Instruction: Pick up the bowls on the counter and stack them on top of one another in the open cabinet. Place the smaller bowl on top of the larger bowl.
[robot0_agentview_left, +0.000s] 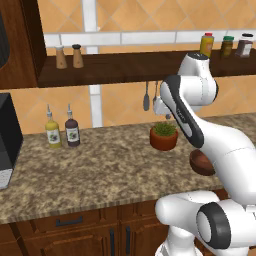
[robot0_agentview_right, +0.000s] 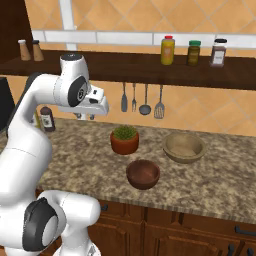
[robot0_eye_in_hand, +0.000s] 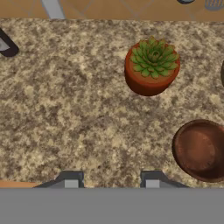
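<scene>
The smaller bowl (robot0_agentview_right: 143, 174), dark reddish-brown, rests on the counter (robot0_agentview_right: 215, 185) near its front edge. It also shows at the right of the hand view (robot0_eye_in_hand: 200, 150) and half behind my arm (robot0_agentview_left: 200, 162). The larger bowl (robot0_agentview_right: 183, 147), light tan, sits behind it and to the right. My gripper (robot0_agentview_right: 85, 116) hangs above the counter, left of both bowls, pointing down. Its fingertips (robot0_eye_in_hand: 71, 179) stand apart with only granite between them, so it is open. The open cabinet (robot0_agentview_right: 125, 67) is the dark shelf on the wall above.
A terracotta pot with a green plant (robot0_agentview_right: 124, 139) stands between the gripper and the bowls. Jars (robot0_agentview_right: 194, 52) and shakers (robot0_agentview_left: 61, 56) sit on the shelf. Utensils (robot0_agentview_right: 142, 99) hang below it. Two bottles (robot0_agentview_left: 72, 130) and a black appliance (robot0_agentview_left: 7, 140) are at the left.
</scene>
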